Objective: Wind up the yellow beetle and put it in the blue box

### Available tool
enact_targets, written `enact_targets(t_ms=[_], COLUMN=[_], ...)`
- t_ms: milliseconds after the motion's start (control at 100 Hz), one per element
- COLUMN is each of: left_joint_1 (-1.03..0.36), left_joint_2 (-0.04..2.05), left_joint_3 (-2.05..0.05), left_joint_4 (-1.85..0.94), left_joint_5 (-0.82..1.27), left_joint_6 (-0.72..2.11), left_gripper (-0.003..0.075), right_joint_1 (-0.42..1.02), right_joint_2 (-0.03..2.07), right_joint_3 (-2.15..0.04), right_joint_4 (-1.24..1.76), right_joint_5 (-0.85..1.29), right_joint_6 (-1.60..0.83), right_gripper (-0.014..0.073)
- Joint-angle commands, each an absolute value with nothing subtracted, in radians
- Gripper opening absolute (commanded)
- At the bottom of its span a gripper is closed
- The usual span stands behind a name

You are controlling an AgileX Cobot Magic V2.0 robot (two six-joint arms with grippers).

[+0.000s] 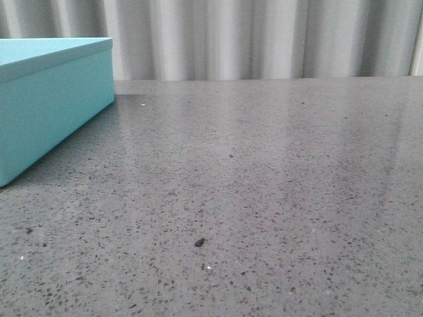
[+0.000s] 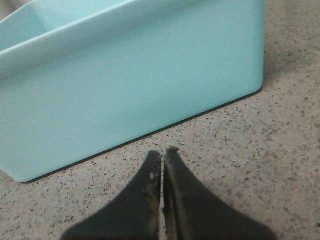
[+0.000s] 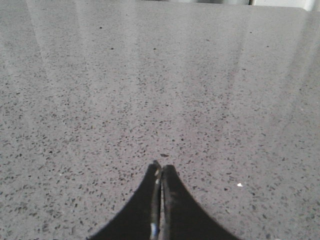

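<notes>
The blue box point(image 1: 46, 99) stands at the far left of the grey speckled table, open, in the front view. It fills the left wrist view point(image 2: 125, 80), where my left gripper point(image 2: 162, 152) is shut and empty, just in front of the box's side wall. My right gripper point(image 3: 161, 167) is shut and empty above bare tabletop in the right wrist view. Neither gripper shows in the front view. The yellow beetle is out of view in all frames.
The grey speckled table point(image 1: 264, 185) runs back to a pale pleated curtain point(image 1: 264, 36). A small dark speck point(image 1: 199, 242) lies on the table near the front.
</notes>
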State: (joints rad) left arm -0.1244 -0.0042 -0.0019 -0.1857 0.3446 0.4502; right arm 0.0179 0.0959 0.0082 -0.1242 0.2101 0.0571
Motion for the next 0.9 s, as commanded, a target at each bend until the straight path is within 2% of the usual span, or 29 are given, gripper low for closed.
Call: enact_targets(t_ms=[0,390,890], left_joint_1=[-0.131,-0.131,-0.131], left_joint_2=[-0.027,-0.027,-0.027], left_joint_3=[0.025,0.025,0.025], left_joint_4=[-0.196,-0.196,-0.196], left_joint_5=[0.313,0.313,0.313], left_joint_6=[0.446,0.446,0.446], left_gripper=[-0.0021,-0.0021,-0.0021], right_joint_1=[0.011,0.011,0.011], right_joint_2=[0.104,0.089,-0.03], right_joint_3=[0.031,0.033,0.033], right_joint_4=[-0.125,-0.125,-0.125], right_joint_5=[0.125,0.258,0.308], right_joint_6=[0.055,0.055,0.055], right_gripper=[-0.0052,-0.0052,-0.0052])
